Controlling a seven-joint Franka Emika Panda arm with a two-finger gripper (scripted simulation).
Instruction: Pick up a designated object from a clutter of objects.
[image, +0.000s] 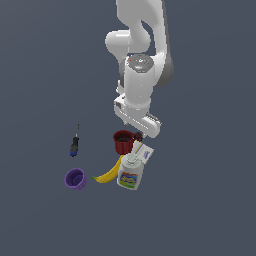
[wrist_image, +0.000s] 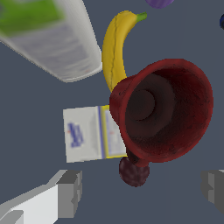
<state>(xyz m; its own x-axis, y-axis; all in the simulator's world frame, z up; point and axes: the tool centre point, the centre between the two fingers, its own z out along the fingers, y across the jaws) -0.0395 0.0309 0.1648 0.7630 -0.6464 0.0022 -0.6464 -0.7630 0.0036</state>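
Note:
The small dark maroon ball (wrist_image: 134, 171) lies on the floor beside the red mug (wrist_image: 166, 109), by its handle. In the exterior view the ball (image: 138, 135) shows only as a dark spot at the mug's (image: 122, 142) right, just under my hand. My gripper (wrist_image: 142, 190) is open and empty, above the ball. One grey fingertip (wrist_image: 70, 192) and the other (wrist_image: 214, 186) stand wide on either side of it. In the exterior view the gripper (image: 142, 131) hangs low over the clutter, its fingers mostly hidden by the hand.
A white-blue box (wrist_image: 92, 133) lies close to the ball and the mug. A yellow banana (image: 107, 174), a white labelled bottle (image: 131, 172), a purple cup (image: 76, 178) and a small dark screwdriver (image: 74, 145) lie around.

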